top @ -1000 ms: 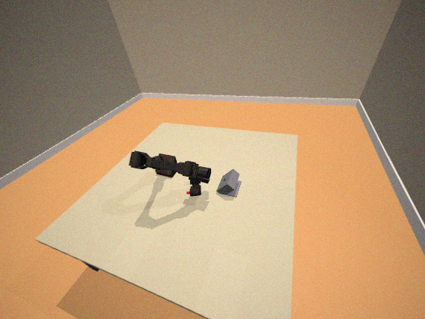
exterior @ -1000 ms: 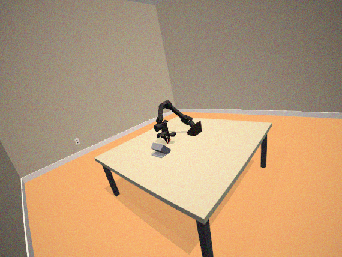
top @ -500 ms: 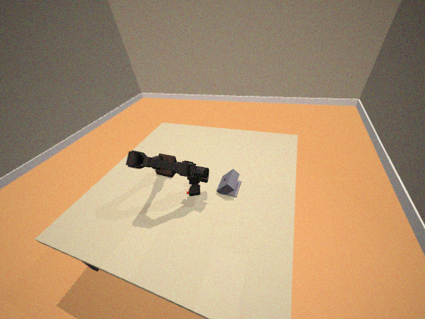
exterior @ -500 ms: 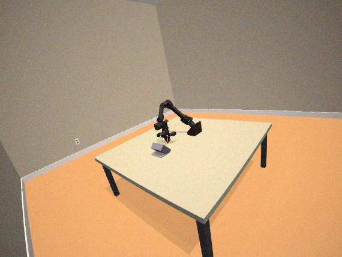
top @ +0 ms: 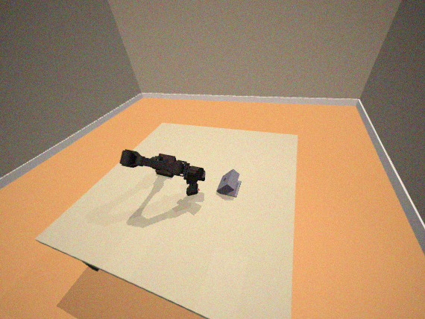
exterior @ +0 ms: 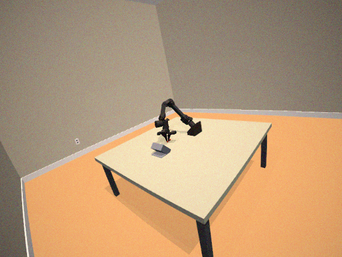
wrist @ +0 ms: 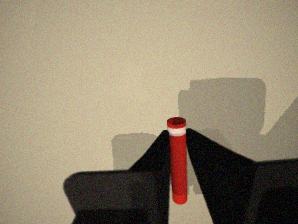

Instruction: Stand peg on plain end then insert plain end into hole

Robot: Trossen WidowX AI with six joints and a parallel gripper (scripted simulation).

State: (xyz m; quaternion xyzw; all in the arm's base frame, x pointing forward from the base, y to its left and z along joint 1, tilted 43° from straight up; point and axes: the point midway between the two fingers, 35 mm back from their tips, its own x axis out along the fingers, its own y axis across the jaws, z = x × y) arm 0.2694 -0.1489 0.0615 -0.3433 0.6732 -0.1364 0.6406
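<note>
The wrist view shows a red peg [wrist: 179, 162] with a white band, clamped between the black gripper's [top: 192, 192] [exterior: 167, 140] [wrist: 178, 131] jaws; the top and exterior views show only specks of red. A grey sloped block [top: 228, 183] [exterior: 160, 148] stands near the gripper on the pale table [top: 238, 238] [exterior: 192, 180]. Its hole shows from the top, not in the exterior view.

Pale table [top: 238, 238] [exterior: 192, 180] is standing on dark legs [exterior: 264, 151], with orange floor [top: 343, 209] [exterior: 285, 180] spreading around the table and shadow darkening it beneath; beyond the table, grey-brown walls [top: 250, 48] [exterior: 255, 60] are rising from light baseboards [top: 250, 98] [exterior: 255, 113], one carrying an outlet [exterior: 77, 141]
</note>
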